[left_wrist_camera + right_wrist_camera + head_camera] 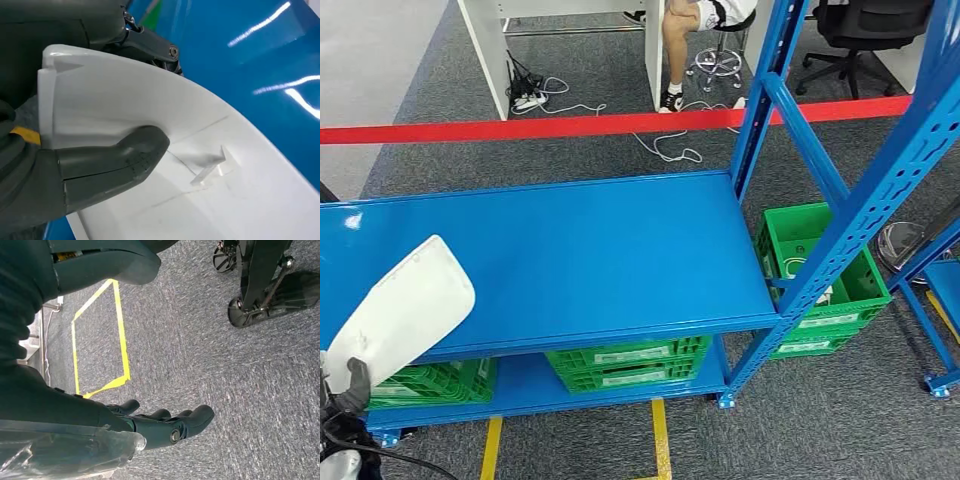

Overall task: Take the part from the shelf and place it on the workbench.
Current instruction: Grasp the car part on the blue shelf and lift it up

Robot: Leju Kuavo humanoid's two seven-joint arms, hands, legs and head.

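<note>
Over the blue shelf (569, 250), the left hand (75, 170) clamps the white part (403, 310) at its near end; it looks light, stiff and slick. The right hand (151, 425) hangs with fingers apart, holding nothing.

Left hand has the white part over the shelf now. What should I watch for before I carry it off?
1. The left hand holds the white part at one end, thumb pressed on its smooth face, so most of it sticks out unsupported. It may pivot or slip.
2. The part hangs just over the blue shelf. Swinging it low might clip the shelf's front edge or the upright post.
3. Green crates and the shelf feet sit near the walking path, so turning tightly could catch them.
</note>
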